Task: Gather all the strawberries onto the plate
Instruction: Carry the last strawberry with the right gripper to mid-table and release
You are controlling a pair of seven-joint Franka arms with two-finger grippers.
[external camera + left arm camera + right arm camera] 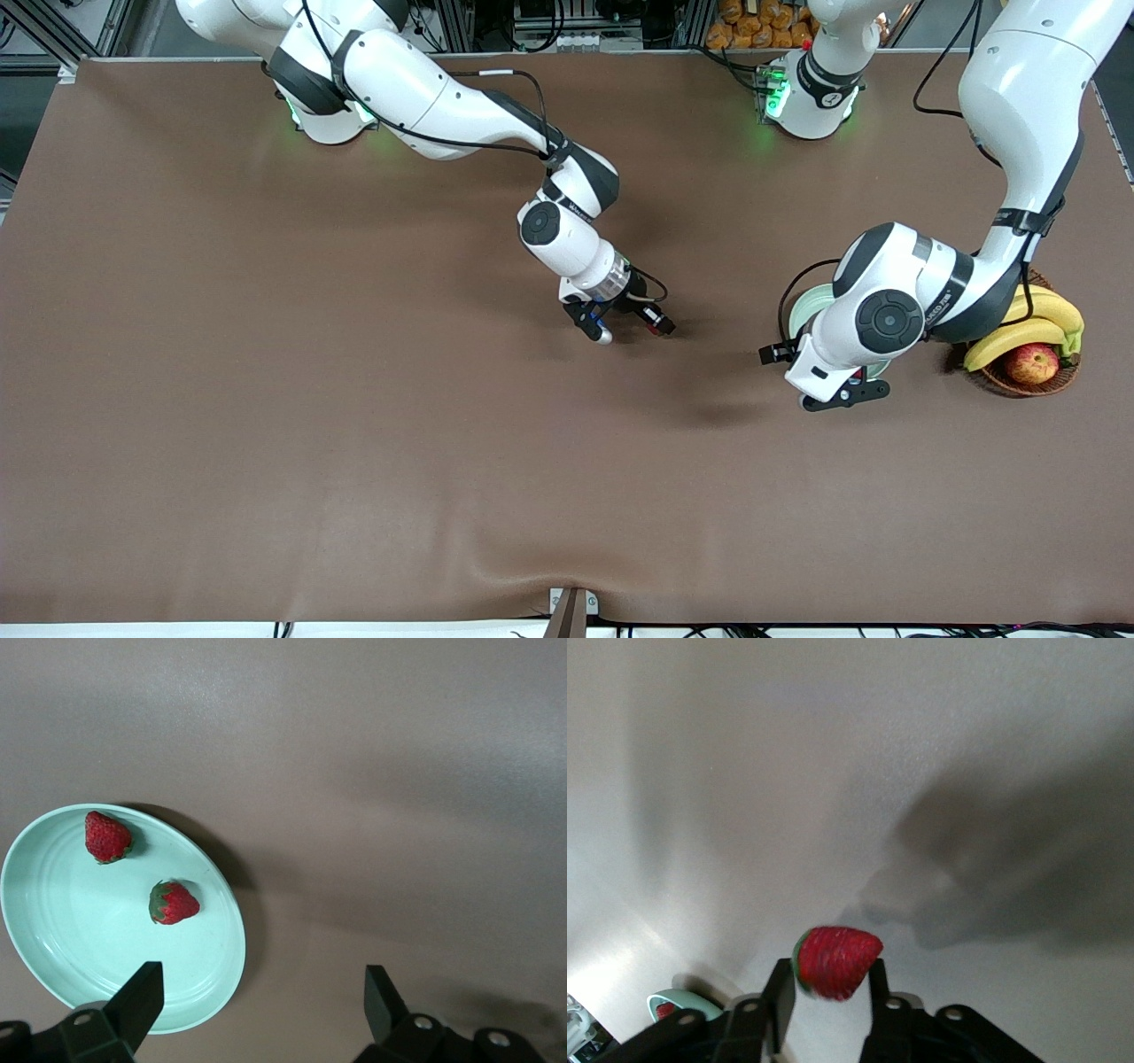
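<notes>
With two strawberries [174, 902] already in the plate [208, 988] under the spread, waiting left claw [257, 1005], the right claw [829, 992], over bare surface [266, 399], lets go of the last strawberry [835, 961] and probably must back away from it.

Two strawberries [108, 837] [174, 903] in mint plate [53, 904]
</notes>
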